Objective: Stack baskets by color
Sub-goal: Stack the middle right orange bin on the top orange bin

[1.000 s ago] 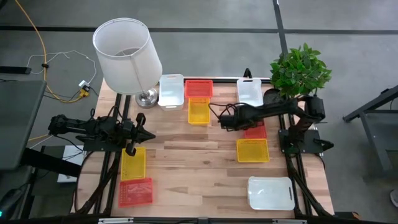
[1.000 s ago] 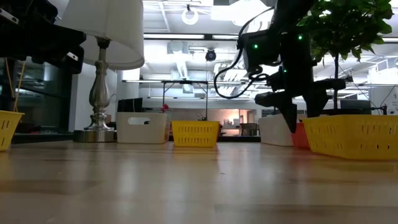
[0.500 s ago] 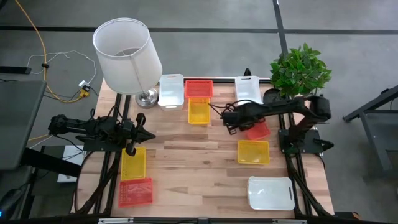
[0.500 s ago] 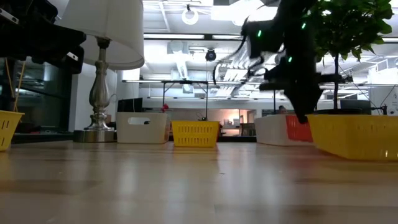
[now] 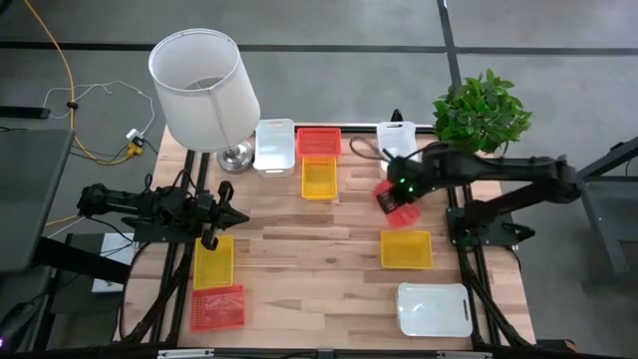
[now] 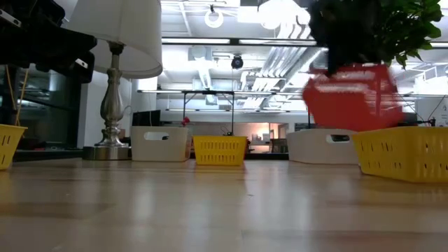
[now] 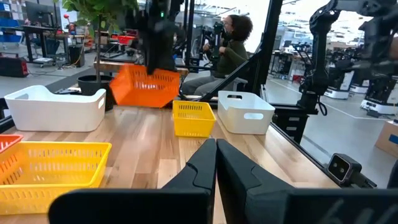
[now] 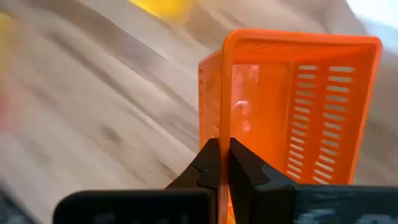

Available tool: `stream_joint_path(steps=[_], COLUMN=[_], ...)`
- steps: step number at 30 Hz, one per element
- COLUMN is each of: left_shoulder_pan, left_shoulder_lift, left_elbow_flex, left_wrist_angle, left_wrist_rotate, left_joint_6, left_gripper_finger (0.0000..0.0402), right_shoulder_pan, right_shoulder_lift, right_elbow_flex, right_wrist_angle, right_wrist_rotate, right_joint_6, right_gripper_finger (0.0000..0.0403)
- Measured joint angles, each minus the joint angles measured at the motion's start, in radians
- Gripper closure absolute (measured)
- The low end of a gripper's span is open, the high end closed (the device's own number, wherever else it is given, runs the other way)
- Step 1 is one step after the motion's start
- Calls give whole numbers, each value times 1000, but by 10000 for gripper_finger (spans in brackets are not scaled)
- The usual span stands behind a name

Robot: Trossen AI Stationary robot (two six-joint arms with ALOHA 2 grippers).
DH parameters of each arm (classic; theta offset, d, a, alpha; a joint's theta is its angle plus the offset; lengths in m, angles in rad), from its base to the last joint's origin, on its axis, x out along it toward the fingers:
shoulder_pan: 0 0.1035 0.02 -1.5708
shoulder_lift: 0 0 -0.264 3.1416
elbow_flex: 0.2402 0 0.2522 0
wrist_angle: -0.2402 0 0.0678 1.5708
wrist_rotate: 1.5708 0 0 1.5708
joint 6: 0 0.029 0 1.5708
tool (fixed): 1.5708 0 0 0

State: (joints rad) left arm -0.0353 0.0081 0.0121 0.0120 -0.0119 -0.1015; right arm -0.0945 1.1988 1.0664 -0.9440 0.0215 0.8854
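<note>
My right gripper (image 5: 392, 189) is shut on a red basket (image 5: 402, 206) and holds it in the air over the table's right middle; the low view shows this basket (image 6: 350, 98) well above the wood. On the table rest two white baskets (image 5: 274, 145) (image 5: 399, 143), a red one (image 5: 318, 141) and a yellow one (image 5: 319, 178) at the far side. A yellow basket (image 5: 407, 248) and a white one (image 5: 434, 308) sit near right; a yellow one (image 5: 212, 261) and a red one (image 5: 217, 307) near left. My left gripper (image 7: 216, 163) waits shut at the left edge. My right gripper pinches one side wall of the red basket at its rim (image 8: 221, 127), one finger inside the basket and one outside. The fingers come from above, slanting down. The basket hangs tilted a little below them, lifted clear of the table.
A lamp with a large white shade (image 5: 202, 88) stands at the far left corner, and a potted plant (image 5: 481, 112) at the far right corner. Bare wood lies in the table's middle and near middle (image 5: 319, 269). A person sits in the room beyond (image 7: 231, 43).
My right gripper has taken hold of the red basket that lay flat beside the yellow one, then risen while rolling its wrist. The basket has come off the table and tilted a little from flat, hanging below the fingers.
</note>
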Motion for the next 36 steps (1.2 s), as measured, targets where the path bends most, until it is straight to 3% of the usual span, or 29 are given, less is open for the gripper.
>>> stream_joint_path(steps=[7, 10, 16, 21, 24, 30, 36], left_shoulder_pan=[0, 0, 0, 0, 0, 0, 0], left_shoulder_lift=[0, 0, 0, 0, 0, 0, 0], left_elbow_flex=[0, 0, 0, 0, 0, 0, 0], left_wrist_angle=[0, 0, 0, 0, 0, 0, 0], left_wrist_rotate=[0, 0, 0, 0, 0, 0, 0], left_joint_6=[0, 0, 0, 0, 0, 0, 0], left_gripper_finger=[401, 401, 401, 401, 401, 401, 401], right_shoulder_pan=[-13, -47, -125, -168, -198, -234, -246], right_shoulder_lift=[-5, 55, 267, 493, 618, 804, 894], right_elbow_flex=[2, 13, 233, 475, 581, 711, 744], right_wrist_angle=[604, 731, 598, 412, 353, 334, 283], right_wrist_rotate=[-7, -4, 11, 187, 214, 222, 242], right_joint_6=[-294, -447, -785, -1107, -1236, -1338, -1339], right_gripper_finger=[402, 402, 402, 403, 403, 403, 403])
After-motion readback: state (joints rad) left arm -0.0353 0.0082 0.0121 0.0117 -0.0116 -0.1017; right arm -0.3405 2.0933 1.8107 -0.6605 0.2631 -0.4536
